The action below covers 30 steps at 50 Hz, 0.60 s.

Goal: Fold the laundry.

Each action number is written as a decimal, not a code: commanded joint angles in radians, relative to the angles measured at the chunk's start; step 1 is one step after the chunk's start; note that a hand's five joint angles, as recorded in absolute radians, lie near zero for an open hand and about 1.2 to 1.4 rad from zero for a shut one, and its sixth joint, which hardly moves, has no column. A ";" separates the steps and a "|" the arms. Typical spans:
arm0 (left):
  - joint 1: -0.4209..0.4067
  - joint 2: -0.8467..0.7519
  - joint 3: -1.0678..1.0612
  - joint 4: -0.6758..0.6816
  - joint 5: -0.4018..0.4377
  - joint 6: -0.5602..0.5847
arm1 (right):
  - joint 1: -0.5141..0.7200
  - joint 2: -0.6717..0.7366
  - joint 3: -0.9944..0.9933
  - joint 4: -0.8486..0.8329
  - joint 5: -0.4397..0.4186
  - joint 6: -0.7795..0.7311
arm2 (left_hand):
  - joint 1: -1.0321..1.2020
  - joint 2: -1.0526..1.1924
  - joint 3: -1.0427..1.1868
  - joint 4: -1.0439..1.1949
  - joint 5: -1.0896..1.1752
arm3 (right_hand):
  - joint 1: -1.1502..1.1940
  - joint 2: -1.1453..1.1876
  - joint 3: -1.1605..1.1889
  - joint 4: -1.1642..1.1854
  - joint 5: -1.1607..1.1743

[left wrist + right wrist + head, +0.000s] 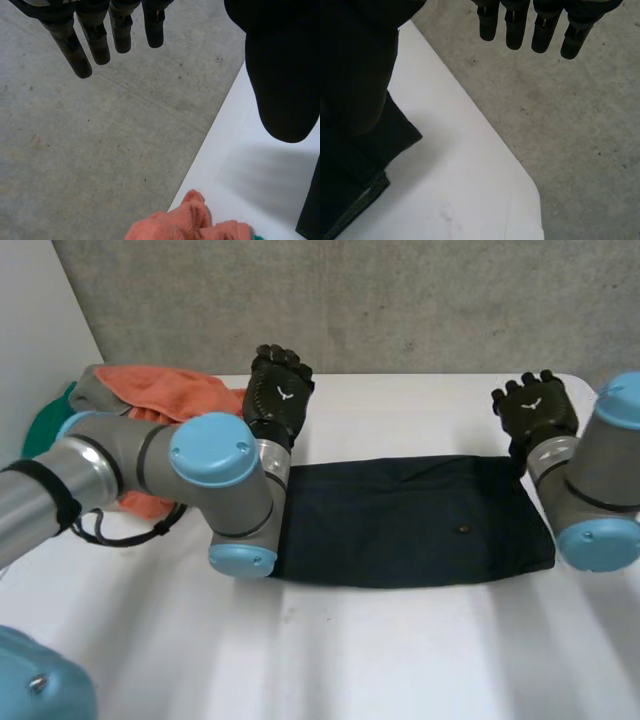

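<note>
A: Where does the laundry lie?

B: A dark garment (410,520) is spread flat as a wide rectangle at the middle of the white desk (400,650). An orange cloth (160,390) is heaped at the desk's 10 o'clock. A bit of green cloth (45,425) peeks out at 9 o'clock of that heap.

A: And the left hand?

B: The left hand (278,390) is at the garment's 10 o'clock corner, its back toward the head camera. In its own wrist view the fingers (80,55) are straight and spread with nothing in them. The orange cloth (190,225) lies on the desk edge beyond them, against the grey floor (100,150).

A: The right one?

B: The right hand (535,410) is at the garment's 2 o'clock corner. Its wrist view shows straight fingers (515,30), apart from the thumb and holding nothing. A corner of the dark garment (395,135) lies beside the thumb.

A: Are they touching the garment?

B: I cannot tell.
</note>
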 commanded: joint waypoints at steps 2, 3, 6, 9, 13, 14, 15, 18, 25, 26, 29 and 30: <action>-0.004 0.217 -0.304 -0.006 -0.004 -0.044 | -0.083 -0.201 0.188 0.295 -0.174 0.096 | -0.018 -0.027 -0.033 -0.030 -0.047 | 0.025 0.040 0.049 0.046 0.037; -0.006 0.233 -0.330 -0.003 -0.002 -0.052 | -0.100 -0.208 0.208 0.320 -0.196 0.109 | -0.018 -0.027 -0.033 -0.030 -0.047 | 0.045 0.061 0.070 0.067 0.058; -0.010 0.282 -0.430 0.003 0.004 -0.098 | -0.133 -0.213 0.275 0.351 -0.250 0.144 | -0.018 -0.027 -0.033 -0.030 -0.047 | 0.078 0.093 0.102 0.099 0.090; -0.023 0.305 -0.487 0.003 0.005 -0.145 | -0.143 -0.213 0.333 0.309 -0.287 0.147 | -0.018 -0.027 -0.033 -0.030 -0.047 | 0.122 0.137 0.146 0.143 0.134; -0.033 0.308 -0.516 0.003 0.005 -0.185 | -0.147 -0.204 0.372 0.213 -0.291 0.147 | -0.018 -0.027 -0.033 -0.030 -0.047 | 0.142 0.158 0.167 0.163 0.155; -0.033 0.308 -0.517 0.003 0.005 -0.190 | -0.149 -0.195 0.378 0.185 -0.288 0.147 | -0.018 -0.027 -0.033 -0.030 -0.047 | 0.171 0.187 0.196 0.193 0.184; -0.033 0.305 -0.517 0.003 0.005 -0.195 | -0.150 -0.187 0.380 0.174 -0.288 0.147 | -0.018 -0.027 -0.033 -0.030 -0.047 | 0.177 0.193 0.202 0.199 0.190; -0.032 0.303 -0.517 0.005 0.005 -0.196 | -0.156 -0.135 0.369 0.162 -0.276 0.138 | -0.018 -0.027 -0.033 -0.030 -0.047 | 0.609 0.624 0.633 0.630 0.621; -0.023 0.311 -0.517 0.003 0.004 -0.196 | -0.228 -0.168 0.363 0.156 -0.161 0.069 | -0.018 -0.027 -0.033 -0.030 -0.047 | 1.166 1.181 1.190 1.187 1.179; -0.020 0.323 -0.520 0.003 0.001 -0.196 | -0.238 -0.185 0.366 0.154 -0.158 0.049 | -0.018 -0.027 -0.033 -0.030 -0.047 | 1.166 1.181 1.190 1.187 1.179; -0.017 0.348 -0.523 0.003 -0.004 -0.198 | -0.270 -0.239 0.383 0.154 -0.152 -0.038 | -0.018 -0.027 -0.033 -0.030 -0.047 | 1.166 1.181 1.190 1.187 1.179; -0.012 0.364 -0.531 0.000 -0.005 -0.198 | -0.276 -0.247 0.378 0.156 -0.139 -0.069 | -0.018 -0.027 -0.033 -0.030 -0.047 | 1.166 1.181 1.190 1.187 1.179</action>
